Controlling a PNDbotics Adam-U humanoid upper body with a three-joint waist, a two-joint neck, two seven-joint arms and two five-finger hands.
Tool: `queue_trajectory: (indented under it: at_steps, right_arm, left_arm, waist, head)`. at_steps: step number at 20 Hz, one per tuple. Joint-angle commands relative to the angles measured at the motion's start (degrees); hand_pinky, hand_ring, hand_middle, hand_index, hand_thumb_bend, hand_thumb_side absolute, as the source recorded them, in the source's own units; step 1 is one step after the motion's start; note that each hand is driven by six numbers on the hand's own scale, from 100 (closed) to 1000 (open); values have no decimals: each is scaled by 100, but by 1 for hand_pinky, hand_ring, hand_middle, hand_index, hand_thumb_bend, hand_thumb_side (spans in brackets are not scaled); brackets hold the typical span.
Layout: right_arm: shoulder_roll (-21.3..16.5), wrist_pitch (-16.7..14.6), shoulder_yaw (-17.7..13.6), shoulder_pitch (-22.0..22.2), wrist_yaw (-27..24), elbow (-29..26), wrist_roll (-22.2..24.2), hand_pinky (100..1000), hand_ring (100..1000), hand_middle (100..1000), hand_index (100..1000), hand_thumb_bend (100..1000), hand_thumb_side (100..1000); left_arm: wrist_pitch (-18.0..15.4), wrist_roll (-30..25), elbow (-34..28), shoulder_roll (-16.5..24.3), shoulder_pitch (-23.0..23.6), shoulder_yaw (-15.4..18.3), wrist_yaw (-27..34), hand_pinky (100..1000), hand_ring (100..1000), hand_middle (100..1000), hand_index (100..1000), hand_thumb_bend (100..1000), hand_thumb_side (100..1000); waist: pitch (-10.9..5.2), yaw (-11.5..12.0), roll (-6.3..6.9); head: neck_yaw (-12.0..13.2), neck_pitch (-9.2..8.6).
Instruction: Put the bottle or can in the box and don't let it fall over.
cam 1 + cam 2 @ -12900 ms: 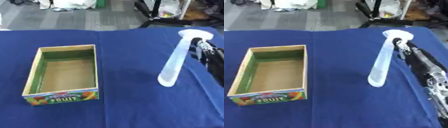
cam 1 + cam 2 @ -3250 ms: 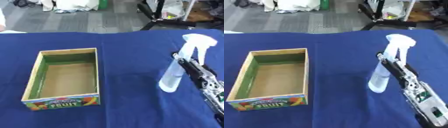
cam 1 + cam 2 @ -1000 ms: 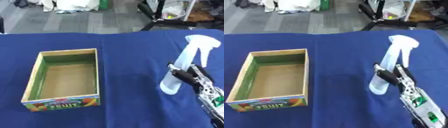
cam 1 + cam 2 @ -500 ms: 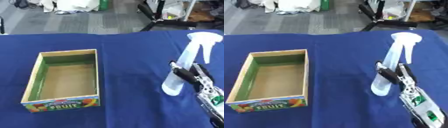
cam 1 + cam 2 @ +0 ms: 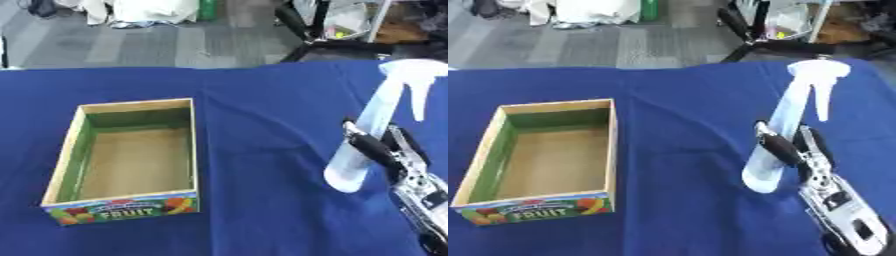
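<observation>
Blue cloth (image 5: pixel 254 100) covers the whole table, with grey floor and some clutter past the far edge.

Left eye view: your box (image 5: pixel 128 159), the open cardboard one with the fruit label on its near wall, sits on the left side, nothing in it. The spray bottle (image 5: pixel 372 131) stands on the right, well apart from the box, white trigger head at the top, leaning a bit. Your right hand (image 5: pixel 382 150) comes up from the lower right corner with its fingers curled around the lower body of the bottle. The wrist runs off the frame's bottom right corner here.

Right eye view: you get more of that right hand (image 5: pixel 789 148) and the silver forearm behind it, plus more bare cloth to the right of the bottle (image 5: pixel 779 134). Between bottle and box (image 5: pixel 544 156) it's just open cloth. Left hand doesn't show in either view.
</observation>
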Motion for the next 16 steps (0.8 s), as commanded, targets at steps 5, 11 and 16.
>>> queue_trajectory:
  at_steps: [5,11,16]
  right_arm:
    - [-237,-263,-86,-56,159,-483,-87,696,383,514,155,100,420]
    - [-421,-344,-162,-130,199,-1020,-108,690,378,510,156,100,447]
    - [-644,-407,-225,-309,2,-1494,-46,678,370,502,155,100,470]
  left_arm:
    - [-20,-25,-64,176,-47,23,11,899,1000,1000,738,571,575]
    - [-18,-29,-63,189,-35,20,8,899,1000,1000,738,570,574]
    - [-20,-33,-65,202,-29,21,6,899,1000,1000,737,573,574]
  waist:
    - [-58,-16,1]
    - [-85,-15,-16]
    - [-104,-17,-28]
  head:
    - [-6,-1]
    - [-5,28]
    - [-9,39]
